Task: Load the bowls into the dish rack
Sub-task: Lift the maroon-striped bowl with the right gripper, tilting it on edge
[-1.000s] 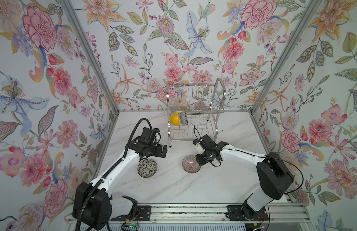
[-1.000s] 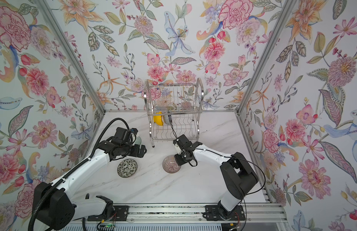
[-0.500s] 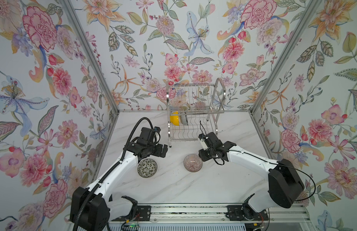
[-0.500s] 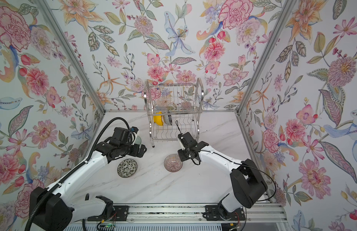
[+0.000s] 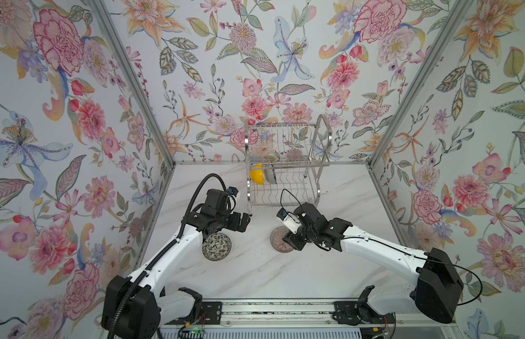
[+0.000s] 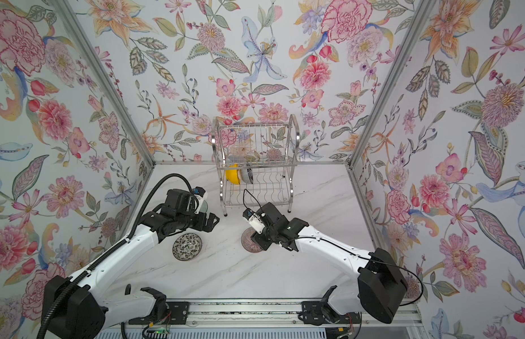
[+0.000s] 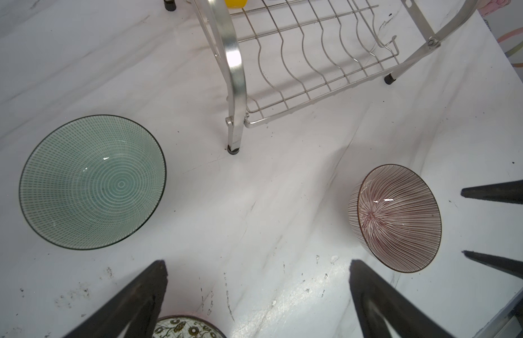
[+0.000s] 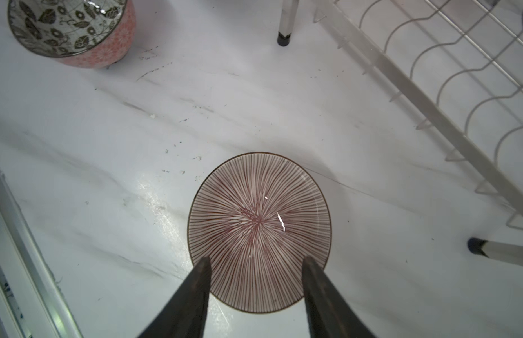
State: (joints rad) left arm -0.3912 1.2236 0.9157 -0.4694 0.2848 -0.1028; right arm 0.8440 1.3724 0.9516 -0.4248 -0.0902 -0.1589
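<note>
Pink bowl [image 8: 258, 222] lies under my right gripper [image 8: 257, 260], jaws apart, empty; I straddle its rim before pinching. Left gripper [image 7: 257, 262] wide open.

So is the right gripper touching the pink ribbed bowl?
Apart. In the left wrist view, bare table shows between the pink ribbed bowl and both fingertips of the right gripper, whose jaws stand open.

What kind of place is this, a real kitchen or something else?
Probably a robot test booth: flowered walls enclose a marble-look table, and two arms on a metal rail face a dish rack.
</note>
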